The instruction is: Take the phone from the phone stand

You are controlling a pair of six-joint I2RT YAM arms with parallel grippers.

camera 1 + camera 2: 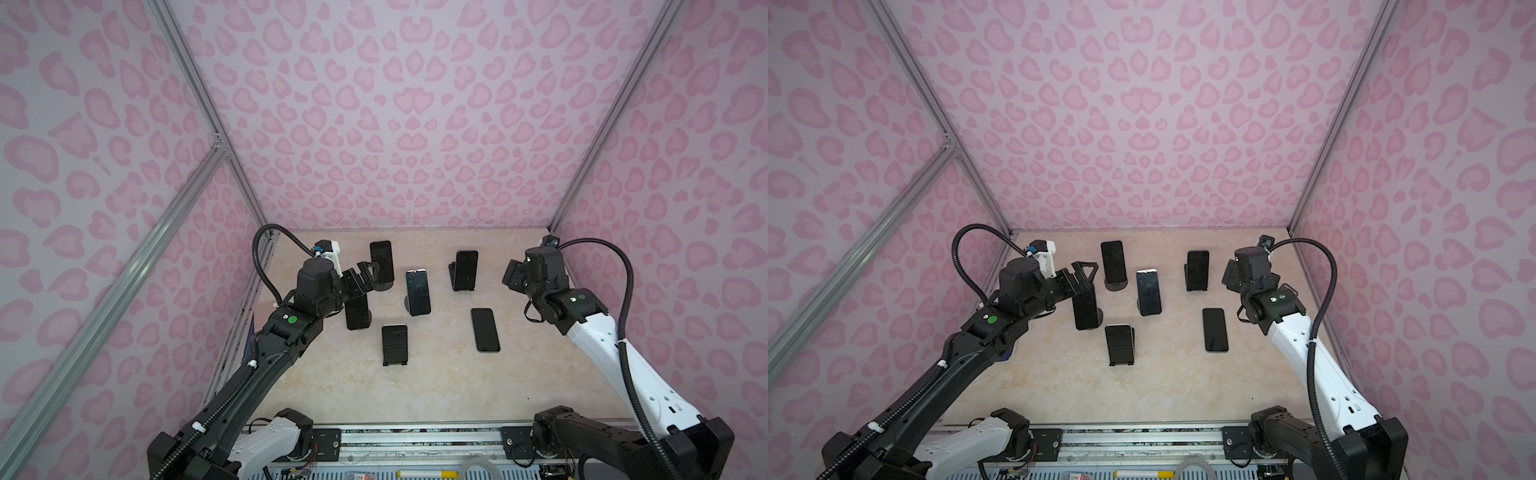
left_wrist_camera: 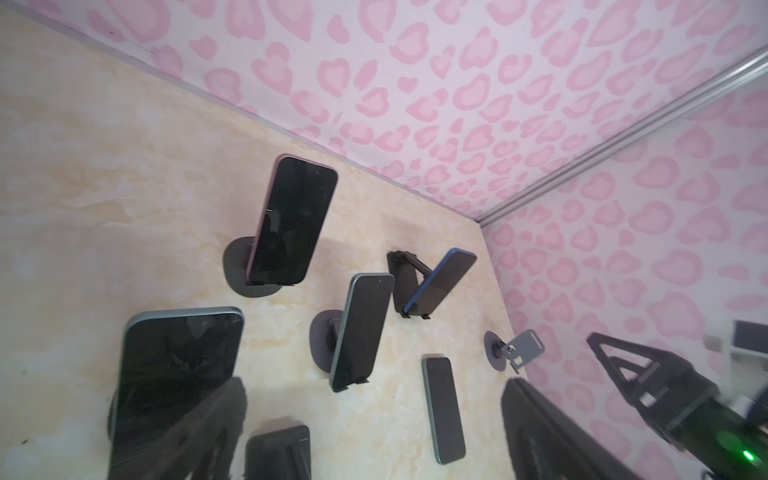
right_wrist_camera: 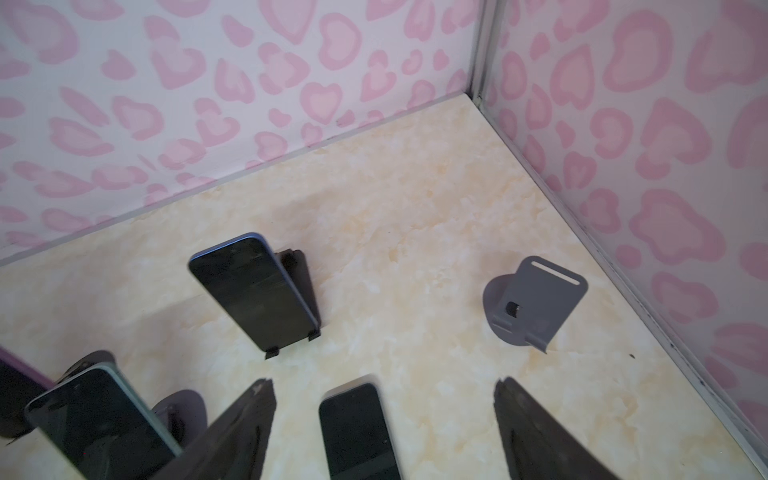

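L pincer point(image 2: 374, 384) wide; R pincer point(image 3: 382, 381) apart, prob. empty.

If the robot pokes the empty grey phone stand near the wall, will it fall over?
Probably not. The empty grey phone stand sits on a wide round base, so it would likely slide on the smooth marble-look tabletop rather than tip. It looks like thin sheet, so probably stiff and light.
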